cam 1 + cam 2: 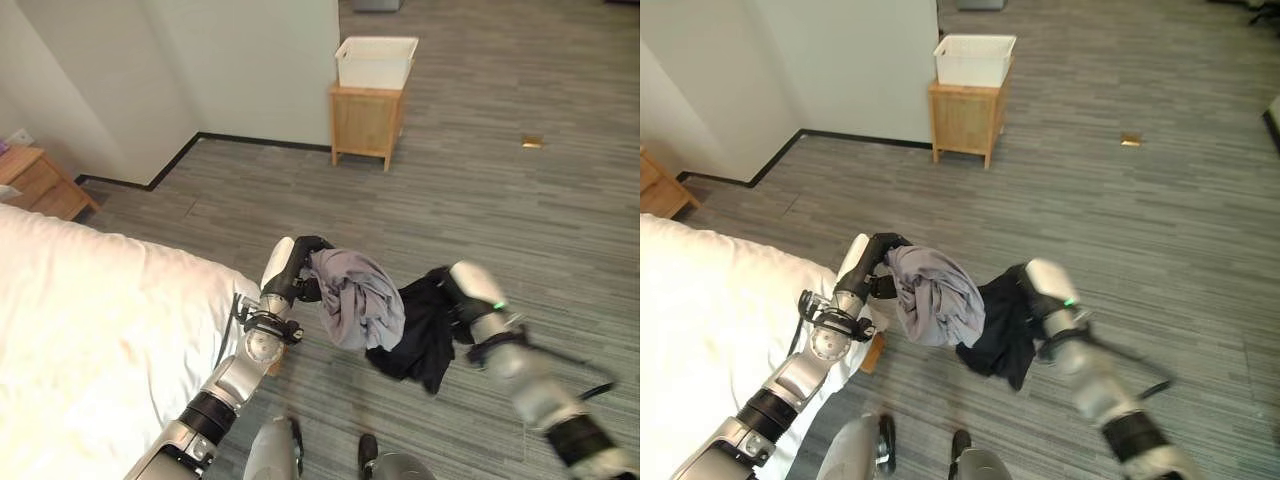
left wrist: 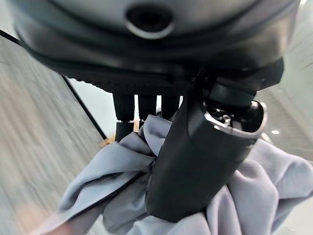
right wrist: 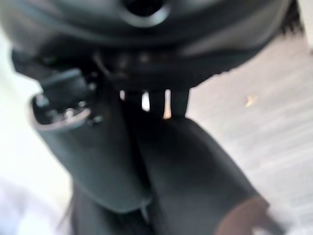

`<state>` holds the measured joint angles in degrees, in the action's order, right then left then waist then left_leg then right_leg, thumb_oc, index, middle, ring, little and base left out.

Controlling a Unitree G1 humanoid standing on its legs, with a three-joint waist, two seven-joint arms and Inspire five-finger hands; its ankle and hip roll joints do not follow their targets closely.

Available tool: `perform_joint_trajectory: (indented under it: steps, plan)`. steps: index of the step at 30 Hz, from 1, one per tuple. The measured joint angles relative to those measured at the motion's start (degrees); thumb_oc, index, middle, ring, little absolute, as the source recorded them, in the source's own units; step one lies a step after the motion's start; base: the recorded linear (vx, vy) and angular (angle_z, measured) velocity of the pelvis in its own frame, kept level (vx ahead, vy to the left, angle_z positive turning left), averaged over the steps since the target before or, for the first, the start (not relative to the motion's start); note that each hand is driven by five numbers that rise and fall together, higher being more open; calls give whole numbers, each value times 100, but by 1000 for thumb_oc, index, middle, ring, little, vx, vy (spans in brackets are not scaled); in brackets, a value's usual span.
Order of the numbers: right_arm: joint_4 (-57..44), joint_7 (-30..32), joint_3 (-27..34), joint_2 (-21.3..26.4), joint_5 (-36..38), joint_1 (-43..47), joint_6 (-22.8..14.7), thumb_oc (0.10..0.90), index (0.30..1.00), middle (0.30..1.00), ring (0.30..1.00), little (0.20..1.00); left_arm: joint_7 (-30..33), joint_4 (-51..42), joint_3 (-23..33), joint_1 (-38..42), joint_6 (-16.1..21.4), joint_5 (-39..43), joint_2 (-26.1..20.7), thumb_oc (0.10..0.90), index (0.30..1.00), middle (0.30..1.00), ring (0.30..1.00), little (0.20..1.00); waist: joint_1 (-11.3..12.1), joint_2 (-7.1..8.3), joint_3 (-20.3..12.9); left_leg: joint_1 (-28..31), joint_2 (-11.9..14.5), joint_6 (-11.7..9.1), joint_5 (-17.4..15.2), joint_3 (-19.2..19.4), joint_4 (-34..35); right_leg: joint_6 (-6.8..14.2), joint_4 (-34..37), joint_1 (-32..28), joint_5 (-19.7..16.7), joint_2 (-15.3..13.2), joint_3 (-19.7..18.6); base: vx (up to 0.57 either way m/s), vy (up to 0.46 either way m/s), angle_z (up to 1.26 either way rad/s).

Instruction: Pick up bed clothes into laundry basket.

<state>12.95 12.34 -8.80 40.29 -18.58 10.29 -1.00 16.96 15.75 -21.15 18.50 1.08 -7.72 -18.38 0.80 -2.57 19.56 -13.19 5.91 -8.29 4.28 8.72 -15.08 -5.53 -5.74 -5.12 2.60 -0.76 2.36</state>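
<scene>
Fingers of the left hand curl round a grey garment; the right hand pinches a black garment beside it. Both hang past the bed edge over open floor. The basket sits on a stand, well apart.
</scene>
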Motion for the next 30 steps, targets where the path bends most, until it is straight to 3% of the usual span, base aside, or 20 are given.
perform_joint_trajectory:
  steps: [2,3,6,9,10,11,13,14,15,16,17,18,20,23,24,25,26,27,28,30]
  plan:
    - [-249,-147,80,411,17,-188,-197,400,300,300,300,300,2,6,275,-93,-4,-4,-35,400,300,300,300,300,62,-249,-140,161,102,-48,126,535,1535,12,289,-114,0,196,-128,596,96,-45]
    - [-72,-144,-56,508,23,-93,-296,400,300,300,300,300,2,26,335,-108,-7,-10,-61,400,300,300,300,300,89,-276,-170,220,124,-42,119,692,1860,16,418,-225,-44,242,-133,528,95,-37]
    - [708,-154,-404,369,89,116,-128,400,300,300,300,300,-2,203,289,-231,37,-24,-37,400,300,300,300,300,157,-302,-396,269,185,39,114,1012,2053,75,621,-560,7,313,-104,486,113,-26]
    - [1039,-206,-1133,241,1,409,62,400,300,300,300,300,-37,507,96,-237,-10,-98,43,400,300,300,300,300,132,-259,-789,201,-100,466,267,1272,2023,400,719,-675,327,125,-165,733,69,-20]
    - [1196,-193,-1187,-18,-113,417,126,400,300,300,300,300,-35,635,21,-243,-42,-122,160,400,300,300,300,300,133,-188,-828,520,-254,835,22,1269,1843,700,304,-706,668,-10,-116,529,87,-18]
    - [1198,-191,-1344,-160,-192,391,167,400,300,300,300,300,-37,640,-124,-259,-97,-128,157,400,300,300,300,300,102,-194,-869,790,-304,1218,296,1321,2026,1113,-442,-554,987,-54,-57,352,82,-12]
    - [1139,-219,-1583,-373,-331,408,170,400,300,300,300,300,-38,611,-280,-250,-125,-128,77,400,300,300,300,300,12,-10,-916,977,-398,1483,586,1447,1994,1733,-2062,37,1333,-357,59,411,97,-7]
    - [1070,-218,-1608,-600,-419,433,145,400,300,300,300,300,-39,600,-401,-165,-151,-133,-45,400,300,300,300,300,-5,280,-965,1178,-717,1548,388,1477,2011,1935,-3570,670,1332,-1029,285,495,105,-4]
    - [1020,-215,-1574,-662,-464,444,145,400,300,300,300,300,-41,599,-416,-111,-156,-133,-49,400,300,300,300,300,-59,318,-959,1245,-810,1605,348,1482,2014,1948,-3920,842,1336,-1334,448,343,47,-2]
    - [736,-366,-1530,-496,-452,521,180,400,300,300,300,300,-46,600,-456,102,-158,-131,-64,400,300,300,300,300,-81,235,-906,1314,-844,1733,128,1374,2014,1948,-4149,1218,1337,-1772,723,347,-36,14]
    - [320,-463,-1479,-131,-445,579,141,400,300,300,300,300,-54,601,-518,408,-177,-135,-105,400,300,300,300,300,-100,102,-811,1335,-824,1696,158,1187,2012,1950,-4027,1534,1323,-1996,988,343,-111,12]
    - [258,-445,-1327,-33,-431,758,34,400,300,300,300,300,-50,635,-480,681,-185,-135,-118,400,300,300,300,300,-157,22,-648,1454,-736,1655,182,1048,2006,1928,-3669,1726,1296,-1967,1007,330,-160,32]
    - [262,-333,-909,34,-266,896,-33,400,300,300,300,300,-34,708,-319,1088,-206,-142,-55,400,300,300,300,300,-366,-151,-409,1737,-485,1605,221,895,1964,1695,-2061,1760,832,-1566,1022,425,-187,62]
    - [-129,-307,-614,435,-5,753,-99,400,300,300,300,300,-37,657,-236,1234,-162,-234,-87,400,300,300,300,300,-575,55,-340,2181,-558,1573,113,792,1960,1518,-360,1743,-633,-1306,964,363,-135,70]
    - [-336,-281,-292,390,27,522,-133,400,300,300,300,300,-41,547,-233,1180,-146,-332,-193,400,300,300,300,300,-634,303,-372,2435,-631,1316,-53,789,1985,1567,500,1513,-1223,-1181,802,430,-146,93]
    - [-507,-179,13,334,-2,236,-281,400,300,300,300,300,-53,489,-219,1093,-69,-443,-356,400,300,300,300,300,-757,568,-525,2708,-691,634,-523,793,2020,1412,677,1439,-1494,-1099,752,438,-132,95]
    - [-608,-169,339,276,-26,43,-350,400,300,300,300,300,-44,504,-129,1062,-85,-499,-240,400,300,300,300,300,-814,449,-487,2811,-571,452,-663,789,2017,810,539,1359,-1640,-985,787,458,-153,53]
    - [-678,-69,550,242,-42,-174,-314,400,300,300,300,300,-37,489,-48,938,-107,-550,-122,400,300,300,300,300,-785,232,-559,2754,-426,361,-652,927,2031,1089,371,1496,-1427,-836,790,492,-177,18]
    - [-691,-91,681,293,-117,-286,-298,400,300,300,300,300,-47,482,2,878,-121,-597,-46,400,300,300,300,300,-849,34,-551,2749,-344,358,-653,978,2042,1059,290,1502,-1277,-701,839,352,-133,-14]
    - [-422,-126,682,293,-281,-329,-135,400,300,300,300,300,-130,506,25,843,-126,-649,49,400,300,300,300,300,-1072,-102,-522,2820,-399,234,-679,977,2042,965,47,1508,-1104,-595,936,438,-179,12]
